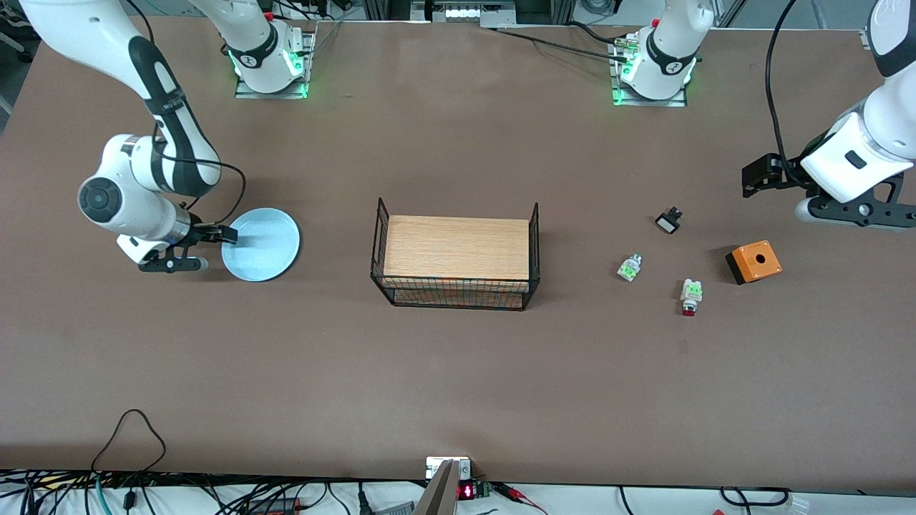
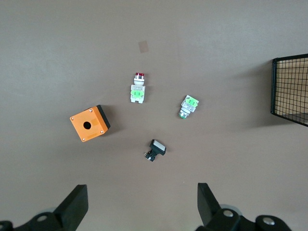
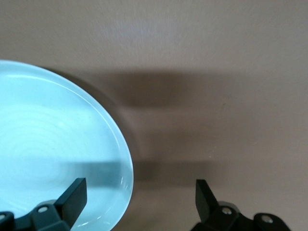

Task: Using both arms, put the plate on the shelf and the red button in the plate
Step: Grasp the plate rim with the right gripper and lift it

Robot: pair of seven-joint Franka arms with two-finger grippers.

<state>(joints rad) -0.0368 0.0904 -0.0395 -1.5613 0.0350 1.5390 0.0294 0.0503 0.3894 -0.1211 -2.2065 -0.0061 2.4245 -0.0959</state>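
Observation:
The pale blue plate (image 1: 261, 244) lies flat on the table toward the right arm's end. My right gripper (image 1: 211, 249) is low at the plate's rim and open. In the right wrist view the right gripper (image 3: 139, 197) straddles that rim, one finger over the plate (image 3: 48, 144) and the other over bare table. The red button (image 1: 690, 295) lies on its side toward the left arm's end. My left gripper (image 1: 855, 211) hangs open and empty, high over the table at that end. The left gripper (image 2: 142, 207) looks down on the red button (image 2: 138, 89).
A wire basket (image 1: 379, 243) with a wooden board on top stands mid-table. Around the red button lie a green-capped button (image 1: 629, 267), a small black-and-white part (image 1: 668, 220) and an orange box (image 1: 753, 262) with a round hole. Cables run along the table's front edge.

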